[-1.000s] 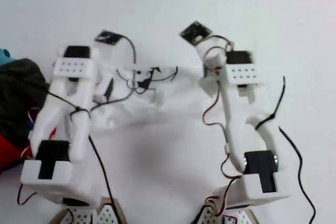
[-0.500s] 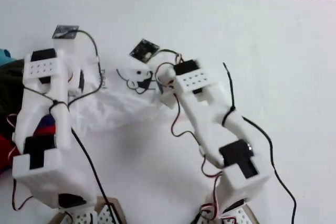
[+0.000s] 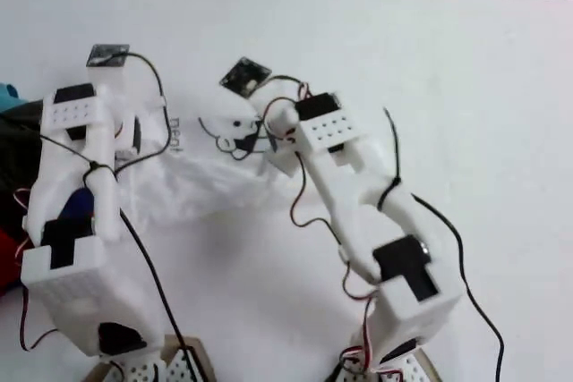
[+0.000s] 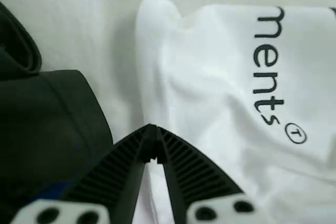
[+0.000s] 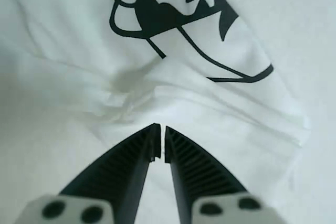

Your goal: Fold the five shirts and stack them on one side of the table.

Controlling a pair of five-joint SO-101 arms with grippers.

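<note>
A crumpled white shirt (image 3: 204,187) with black print lies on the white table (image 3: 466,60) between the two arms. My left gripper (image 4: 153,141) is at the shirt's left edge, fingers together and empty above the white cloth (image 4: 226,77) beside its black lettering. Just under the cartoon print, my right gripper (image 5: 160,136) is nearly shut and empty above the shirt (image 5: 79,51). A pile of dark clothes (image 3: 16,145) sits at the table's left edge, right against the left arm. One black garment (image 4: 47,114) from it lies close beside the left gripper.
Red and blue cloth (image 3: 9,252) shows at the bottom of the pile on the left. Loose cables hang off both arms over the shirt. The right half and the far side of the table are bare white surface.
Both arms swung left, the right one a long way, and the white shirt stayed where it was. Over the last half second they have barely moved.
</note>
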